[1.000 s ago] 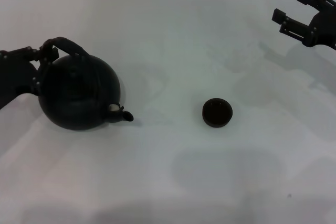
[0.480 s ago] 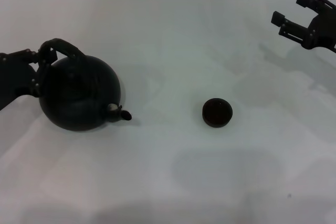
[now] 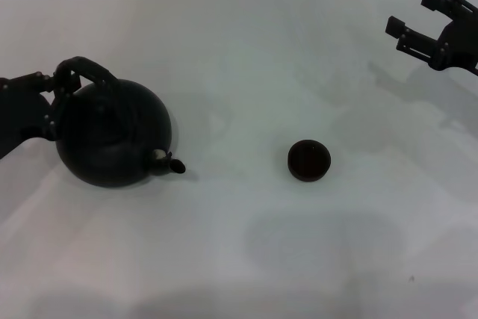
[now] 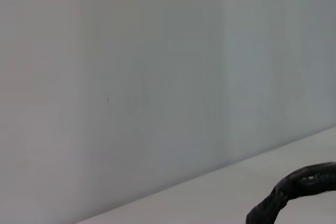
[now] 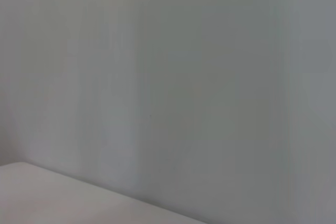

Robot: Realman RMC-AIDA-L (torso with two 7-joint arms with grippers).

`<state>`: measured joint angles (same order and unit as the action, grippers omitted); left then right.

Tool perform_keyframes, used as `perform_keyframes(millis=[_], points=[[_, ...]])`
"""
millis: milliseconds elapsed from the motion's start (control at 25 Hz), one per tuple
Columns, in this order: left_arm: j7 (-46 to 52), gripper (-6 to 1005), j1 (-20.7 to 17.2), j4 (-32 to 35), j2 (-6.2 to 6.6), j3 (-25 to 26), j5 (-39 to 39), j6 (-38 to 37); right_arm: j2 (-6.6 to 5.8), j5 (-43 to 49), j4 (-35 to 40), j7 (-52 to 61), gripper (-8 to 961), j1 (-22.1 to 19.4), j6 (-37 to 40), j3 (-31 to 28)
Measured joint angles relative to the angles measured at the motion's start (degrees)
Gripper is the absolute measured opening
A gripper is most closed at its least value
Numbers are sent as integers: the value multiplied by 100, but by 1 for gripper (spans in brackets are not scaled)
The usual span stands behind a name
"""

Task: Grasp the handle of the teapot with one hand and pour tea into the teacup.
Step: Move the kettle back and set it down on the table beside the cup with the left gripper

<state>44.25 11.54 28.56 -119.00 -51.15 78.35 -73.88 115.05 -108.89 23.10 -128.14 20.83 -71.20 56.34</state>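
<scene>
Left gripper: at the far left of the table, right up against the near end of the handle; whether the claw is clamped on the hoop or merely around it, I cannot tell, dark metal on dark metal.
Handle in the left wrist view: only a rough black arc shows at the frame's edge, none of that arm's own fingers.
Teapot: big, round, matte black, sitting on the table on the robot's left, its short spout pointing toward the centre.
Teacup: small, dark, upright, well apart from the teapot, out past the spout on the right.
Right gripper: parked high at the far right, claw spread wide, holding nothing, well away from the cup.
Step in hand: by my reading, letting go of the handle; the pot looks already set down.
Next move: calls for opening the left claw and letting go of the hoop, leaving the pot on the table.
Surface: plain white table, faint shadows only.
Room: a bare pale wall behind, nothing else.
</scene>
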Motion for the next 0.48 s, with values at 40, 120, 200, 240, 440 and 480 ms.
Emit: perform_keyframes(millis=[40, 120, 200, 240, 440, 480], points=[[-3, 118, -2, 0, -1, 0, 0, 3, 0, 0, 0, 0, 860, 0, 0, 0], [-14, 122, -7, 0, -6, 0, 0, 14, 0, 0, 1, 0, 860, 0, 0, 0], [-36, 147, -9, 0, -10, 0, 0, 24, 0, 0, 2, 0, 860, 0, 0, 0], [-36, 160, -9, 0, -10, 0, 0, 24, 0, 0, 2, -1, 860, 0, 0, 0], [-97, 223, -20, 0, -9, 0, -2, 23, 0, 0, 2, -8, 860, 0, 0, 0], [-97, 236, -20, 0, -9, 0, -5, 22, 0, 0, 2, -9, 860, 0, 1, 0]])
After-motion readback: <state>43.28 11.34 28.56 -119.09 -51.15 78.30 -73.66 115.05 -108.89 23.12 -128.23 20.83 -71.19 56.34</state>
